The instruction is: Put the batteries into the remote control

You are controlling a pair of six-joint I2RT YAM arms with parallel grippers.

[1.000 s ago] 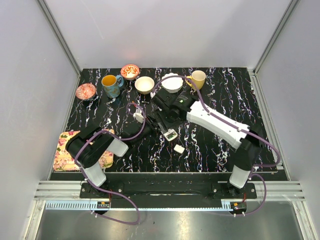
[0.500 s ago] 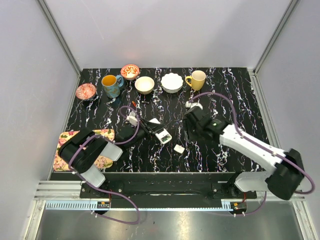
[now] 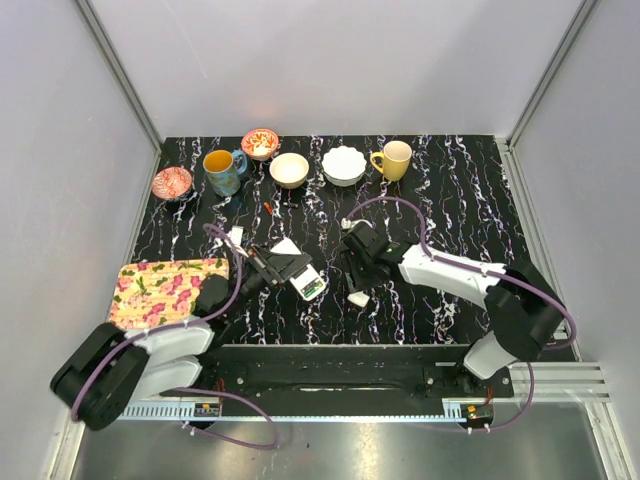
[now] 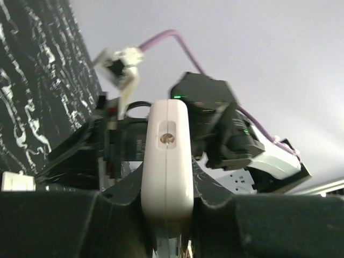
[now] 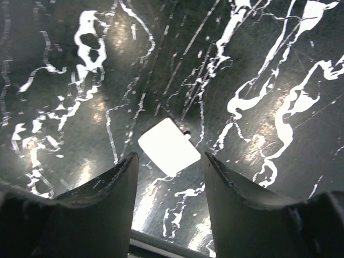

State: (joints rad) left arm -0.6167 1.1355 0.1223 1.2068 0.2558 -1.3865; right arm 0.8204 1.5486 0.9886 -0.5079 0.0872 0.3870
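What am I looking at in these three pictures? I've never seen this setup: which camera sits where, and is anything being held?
You are seeing two robot arms bolted at the near edge of a black marbled table. The wide picture looks down from above and behind them. The other two pictures come from a camera on each wrist, looking along that arm's own fingers.

The left tool is shut on the remote control, a white slab seen edge-on in its wrist view. The right tool is open, its fingers on either side of a small white panel that lies flat on the table; it is not gripping the panel yet.

Along the far edge stand mugs and bowls, among them a yellow mug and a white scalloped bowl. A floral mat lies near left.
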